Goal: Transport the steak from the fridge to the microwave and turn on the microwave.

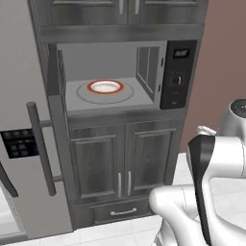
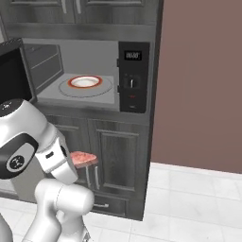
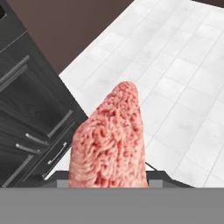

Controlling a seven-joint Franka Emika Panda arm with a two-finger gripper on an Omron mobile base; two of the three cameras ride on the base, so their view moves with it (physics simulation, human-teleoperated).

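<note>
The steak (image 3: 109,140) was seen gripped in the claw (image 2: 75,163) at lower centre of the hand view, held low before the cabinet doors (image 2: 111,158). Higher up, the microwave (image 1: 178,72) stood open, a red-rimmed white plate on its turntable (image 1: 104,87). The fridge (image 1: 21,120) was glimpsed at far left.

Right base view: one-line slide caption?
Arm carries the steak low before the dark cabinets, below the open microwave and its turntable.

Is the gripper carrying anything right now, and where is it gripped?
Yes, the steak. It is held by its near end, at the gripper; the rest juts out forward. The fingertips themselves are hidden.
</note>
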